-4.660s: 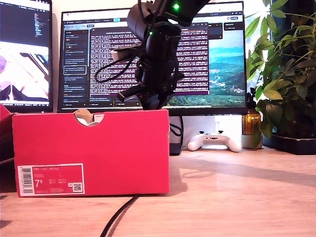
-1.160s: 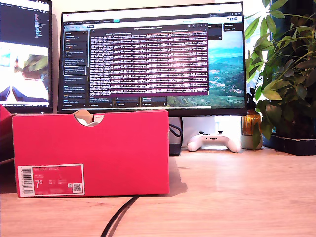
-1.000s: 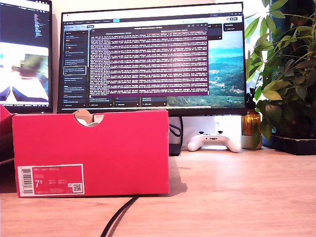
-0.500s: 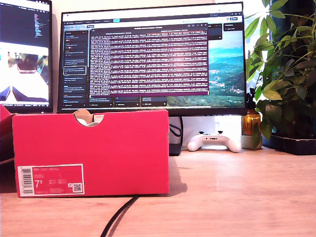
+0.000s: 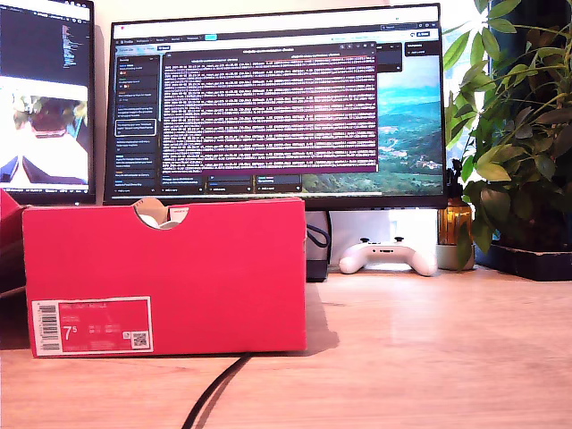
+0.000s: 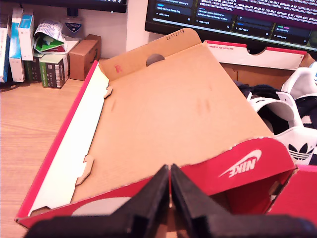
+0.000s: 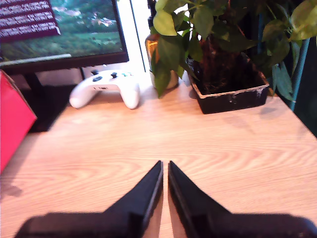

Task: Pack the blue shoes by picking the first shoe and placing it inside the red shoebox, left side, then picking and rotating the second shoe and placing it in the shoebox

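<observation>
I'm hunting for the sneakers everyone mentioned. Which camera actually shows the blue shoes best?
The first wrist view: the blue shoes lie beyond the raised lid, white tongues and a trefoil logo visible. The exterior view shows only the red shoebox wall, with a pale sliver in its notch. The second wrist view shows no shoes.

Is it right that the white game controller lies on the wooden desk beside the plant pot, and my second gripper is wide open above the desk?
Not quite. The second wrist view shows my second gripper shut, empty. The controller, desk and plant pot are as stated.
</observation>
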`<control>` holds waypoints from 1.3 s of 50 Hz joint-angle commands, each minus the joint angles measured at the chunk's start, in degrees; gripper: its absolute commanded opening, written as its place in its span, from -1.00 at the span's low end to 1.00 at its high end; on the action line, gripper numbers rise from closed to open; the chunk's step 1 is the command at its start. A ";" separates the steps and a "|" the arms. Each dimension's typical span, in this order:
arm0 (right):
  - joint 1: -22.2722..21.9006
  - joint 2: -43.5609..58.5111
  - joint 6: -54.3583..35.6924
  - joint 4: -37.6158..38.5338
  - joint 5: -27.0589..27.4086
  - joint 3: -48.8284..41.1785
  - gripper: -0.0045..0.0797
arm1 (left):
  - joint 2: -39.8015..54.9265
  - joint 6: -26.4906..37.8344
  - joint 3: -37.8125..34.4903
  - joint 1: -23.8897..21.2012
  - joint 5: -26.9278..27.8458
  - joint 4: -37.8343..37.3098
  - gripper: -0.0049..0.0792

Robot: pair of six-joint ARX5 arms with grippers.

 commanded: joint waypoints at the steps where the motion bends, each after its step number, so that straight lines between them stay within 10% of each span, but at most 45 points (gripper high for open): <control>1: -0.11 -1.16 0.24 1.66 -0.26 -2.84 -0.90 | 0.50 -0.02 -1.70 0.17 0.24 -1.16 -0.93; 65: -4.96 -32.89 4.76 -18.03 -7.02 -10.84 -0.90 | 0.46 -0.02 -1.70 0.17 0.24 -1.16 -0.93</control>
